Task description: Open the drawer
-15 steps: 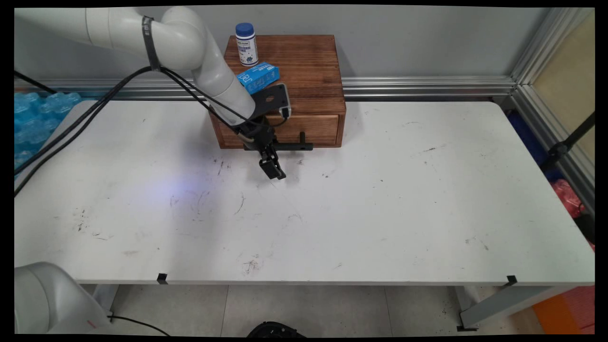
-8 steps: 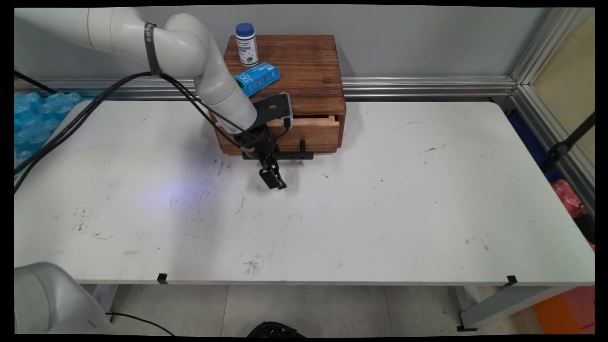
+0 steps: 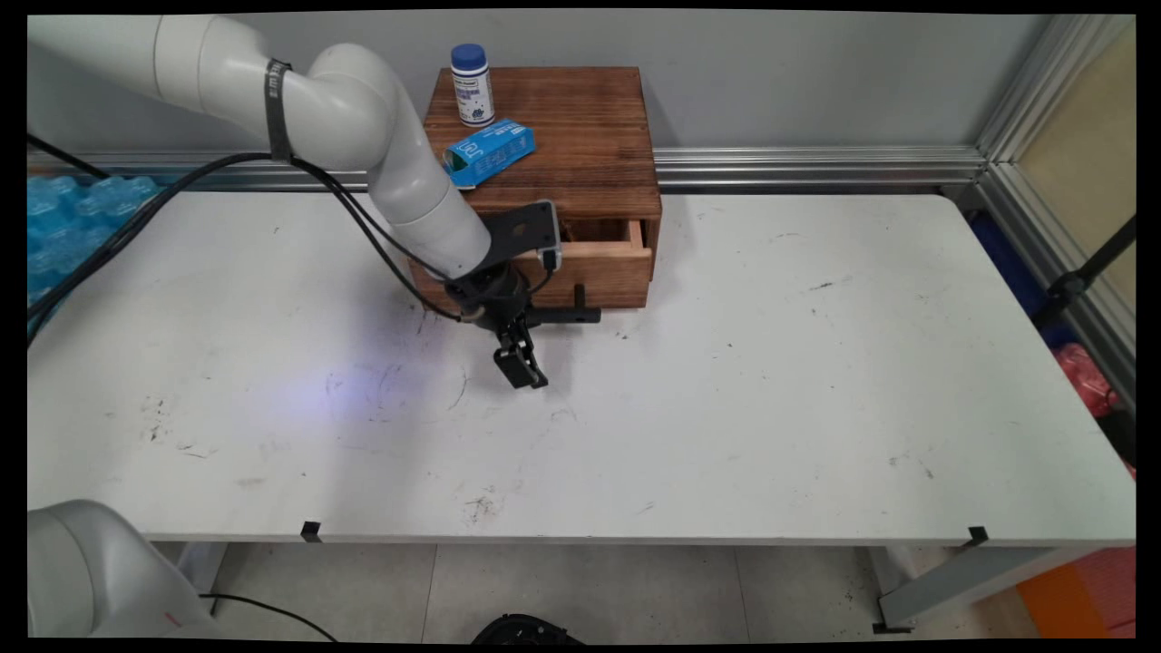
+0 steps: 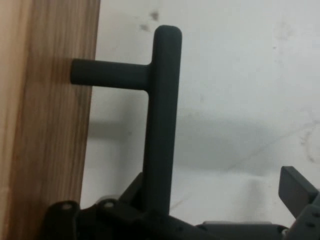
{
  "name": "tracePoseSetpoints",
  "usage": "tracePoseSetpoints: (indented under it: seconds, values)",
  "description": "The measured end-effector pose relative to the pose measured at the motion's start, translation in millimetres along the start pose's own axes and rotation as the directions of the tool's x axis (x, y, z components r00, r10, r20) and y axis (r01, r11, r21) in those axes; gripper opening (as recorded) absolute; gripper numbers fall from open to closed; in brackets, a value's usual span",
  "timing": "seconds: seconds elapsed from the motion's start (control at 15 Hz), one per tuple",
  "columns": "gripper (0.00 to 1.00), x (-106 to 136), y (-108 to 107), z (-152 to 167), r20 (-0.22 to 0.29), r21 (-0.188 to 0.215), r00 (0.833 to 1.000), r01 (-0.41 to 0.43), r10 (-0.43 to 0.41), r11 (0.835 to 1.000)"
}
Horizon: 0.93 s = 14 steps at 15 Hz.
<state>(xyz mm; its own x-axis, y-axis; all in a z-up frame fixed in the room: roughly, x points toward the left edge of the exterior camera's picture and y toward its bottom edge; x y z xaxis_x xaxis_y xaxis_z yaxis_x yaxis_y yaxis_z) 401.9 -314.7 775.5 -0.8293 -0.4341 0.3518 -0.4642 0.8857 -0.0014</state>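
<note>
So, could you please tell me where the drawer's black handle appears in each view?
Main view: the handle juts from the drawer front, just right of the gripper.
Hand view: the handle runs upright at centre-left.
Shared landmark: the drawer front, along the hand view's left edge.

The white arm [image 3: 399, 172] enters from the upper left, bends at its elbow and slopes down to the right. The gripper [image 3: 521, 367] points downward, low over the surface [image 3: 726, 408]. Black cables [image 3: 163, 227] hang from the forearm.
</note>
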Motion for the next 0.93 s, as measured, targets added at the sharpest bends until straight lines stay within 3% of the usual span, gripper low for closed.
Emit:
tracePoseSetpoints:
  seconds: [0.93]
  values:
    - [1.0, 4, 50, -12, -0.014, -0.025, 1.0, -0.013, 0.012, 1.0]
